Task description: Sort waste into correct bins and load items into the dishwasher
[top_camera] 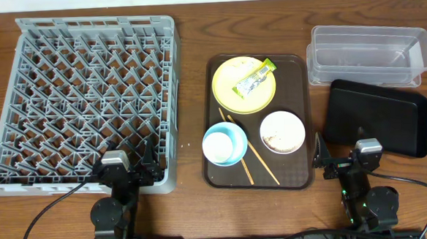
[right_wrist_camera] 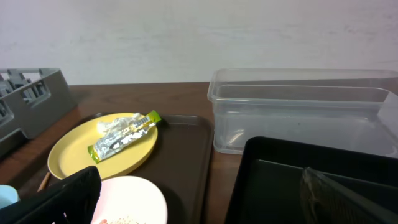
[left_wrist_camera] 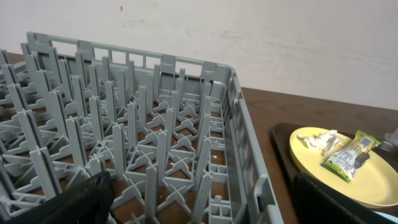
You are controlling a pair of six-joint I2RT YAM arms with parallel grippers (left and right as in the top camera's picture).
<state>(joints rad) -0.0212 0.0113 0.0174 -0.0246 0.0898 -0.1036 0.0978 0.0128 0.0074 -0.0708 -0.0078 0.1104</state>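
The grey dishwasher rack [top_camera: 81, 104] fills the left side and holds nothing. On the brown serving tray [top_camera: 300, 93] a yellow plate [top_camera: 234, 96] carries the yellow-green wrapper [top_camera: 254, 79]. Nearer sit a light blue cup [top_camera: 236, 133], a white bowl [top_camera: 282, 132] with rice crumbs [right_wrist_camera: 121, 219], and chopsticks [top_camera: 254, 161]. The clear tub [top_camera: 367, 56] and black tray [top_camera: 374, 118] are at the right. My left gripper [top_camera: 132, 166] stands open over the rack's near edge. By the black tray's near left corner my right gripper [top_camera: 343, 156] is open. Both hold nothing.
Bare wooden table runs between the rack and the serving tray and along the front edge. Both arm bases with their cables [top_camera: 50, 208] stand at the near edge. A white wall rises behind the table in the wrist views.
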